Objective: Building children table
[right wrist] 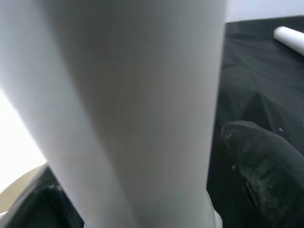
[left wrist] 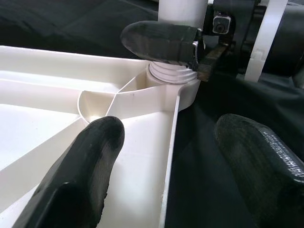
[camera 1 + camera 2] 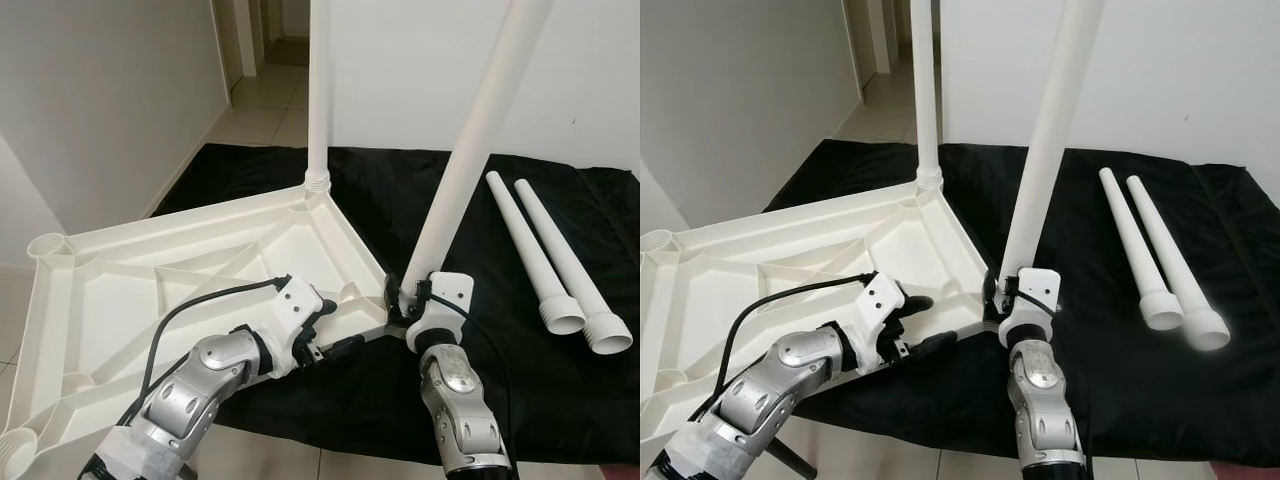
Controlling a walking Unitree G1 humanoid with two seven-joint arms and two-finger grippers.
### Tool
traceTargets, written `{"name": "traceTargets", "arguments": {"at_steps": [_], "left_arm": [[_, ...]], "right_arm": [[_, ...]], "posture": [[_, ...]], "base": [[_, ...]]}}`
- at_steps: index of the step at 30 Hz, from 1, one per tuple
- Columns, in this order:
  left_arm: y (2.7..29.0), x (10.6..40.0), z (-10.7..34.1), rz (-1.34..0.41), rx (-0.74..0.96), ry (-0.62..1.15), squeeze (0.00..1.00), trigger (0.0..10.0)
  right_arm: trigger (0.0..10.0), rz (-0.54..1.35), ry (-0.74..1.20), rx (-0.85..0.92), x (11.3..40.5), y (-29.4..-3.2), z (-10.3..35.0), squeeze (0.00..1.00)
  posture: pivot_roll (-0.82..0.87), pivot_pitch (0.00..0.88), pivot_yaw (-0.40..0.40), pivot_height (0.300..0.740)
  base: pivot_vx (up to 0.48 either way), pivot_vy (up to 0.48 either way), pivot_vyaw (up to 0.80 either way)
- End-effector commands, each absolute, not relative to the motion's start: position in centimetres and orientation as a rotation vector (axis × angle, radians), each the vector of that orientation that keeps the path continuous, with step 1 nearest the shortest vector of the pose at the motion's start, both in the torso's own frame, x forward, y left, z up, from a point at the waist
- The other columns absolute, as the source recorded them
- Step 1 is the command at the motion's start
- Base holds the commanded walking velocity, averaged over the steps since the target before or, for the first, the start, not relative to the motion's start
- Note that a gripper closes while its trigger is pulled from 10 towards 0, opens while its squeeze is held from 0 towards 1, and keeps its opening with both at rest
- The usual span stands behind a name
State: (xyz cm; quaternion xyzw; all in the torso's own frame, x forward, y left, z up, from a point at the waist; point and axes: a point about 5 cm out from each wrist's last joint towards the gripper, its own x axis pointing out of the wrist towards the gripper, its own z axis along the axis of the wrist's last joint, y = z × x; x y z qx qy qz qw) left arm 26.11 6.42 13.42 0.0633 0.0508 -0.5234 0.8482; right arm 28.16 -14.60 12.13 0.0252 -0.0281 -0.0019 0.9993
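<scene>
my right gripper (image 3: 408, 296) is open around the foot of a white table leg (image 3: 470, 150), right where its threaded end meets the corner socket of the upturned tabletop (image 3: 130, 290). the leg rises away from my fingers and leans off to my right, so i judge it is not seated square yet. my left gripper (image 3: 335, 335) is spread wide and grips nothing; in the left wrist view one finger (image 2: 80, 175) lies inside the tray edge and the other (image 2: 259, 156) outside over the black cloth (image 3: 560, 400), straddling the rim just beside that same socket, though whether either finger actually presses the rim i cannot tell.

another leg (image 3: 320, 95) stands upright in the far corner, well ahead of both grippers. two spare legs (image 3: 560, 265) lie side by side on the cloth, well out to the right of my right gripper.

the leg looks like hollow moulded plastic: light, stiff, smooth and likely slippery, with a long lever above my gripper. low by the thread is the place to grip, and it wants straightening before turning, or the thread could cross. the ribbed tabletop looks light enough to slide, so bracing its rim makes sense.
</scene>
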Motion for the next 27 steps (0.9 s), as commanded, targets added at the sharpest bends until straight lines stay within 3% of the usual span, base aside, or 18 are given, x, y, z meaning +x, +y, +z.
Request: {"name": "traceTargets", "arguments": {"at_steps": [1, 8, 19, 20, 21, 22, 23, 24, 27], "left_arm": [[6.5, 25.8, 13.5, -1.176, 0.137, 0.112, 0.00, 10.0], [6.4, 26.0, 13.9, -1.175, 0.135, 0.101, 0.00, 10.0], [5.6, 26.1, 14.2, -1.219, 0.144, 0.093, 0.00, 10.0], [5.6, 26.2, 14.3, -1.217, 0.147, 0.089, 0.00, 10.0], [5.7, 26.3, 14.4, -1.216, 0.150, 0.087, 0.00, 10.0], [5.7, 26.4, 14.5, -1.213, 0.151, 0.084, 0.00, 10.0], [5.7, 26.6, 14.6, -1.209, 0.152, 0.082, 0.00, 10.0], [5.7, 26.7, 14.7, -1.203, 0.149, 0.078, 0.00, 10.0], [5.6, 26.9, 14.8, -1.195, 0.143, 0.073, 0.00, 10.0]], "right_arm": [[10.0, 0.082, -0.079, 0.070, 28.2, -15.0, 12.6, 0.00], [10.0, 0.376, -0.114, -0.004, 28.9, -15.9, 13.7, 0.00], [10.0, 0.675, -0.079, -0.162, 31.1, -16.9, 14.5, 0.00], [7.9, 0.690, -0.070, -0.171, 31.2, -17.0, 14.4, 0.00], [7.9, 0.703, -0.065, -0.177, 31.3, -17.1, 14.3, 0.00], [7.1, 0.712, -0.060, -0.181, 31.4, -17.2, 14.3, 0.00], [4.4, 0.720, -0.055, -0.194, 31.5, -17.3, 14.2, 0.00], [0.0, 0.723, -0.050, -0.200, 31.5, -17.4, 14.1, 0.00], [0.0, 0.725, -0.045, -0.201, 31.5, -17.7, 14.0, 0.00]], "posture": [[-0.12, 0.000, 0.063, 0.740], [-0.12, 0.000, 0.072, 0.740], [-0.13, 0.000, 0.094, 0.740], [-0.13, 0.000, 0.097, 0.740], [-0.13, 0.000, 0.097, 0.740], [-0.13, 0.000, 0.097, 0.740], [-0.13, 0.000, 0.096, 0.740], [-0.13, 0.000, 0.093, 0.740], [-0.13, 0.000, 0.093, 0.740]], "base": [[0.000, 0.000, 0.00], [0.000, 0.000, 0.00], [0.000, 0.000, 0.00], [0.000, 0.000, 0.00], [0.000, 0.000, 0.00], [0.000, 0.000, 0.00], [0.000, 0.000, 0.00], [0.000, 0.000, 0.00], [0.000, 0.000, 0.00]]}}
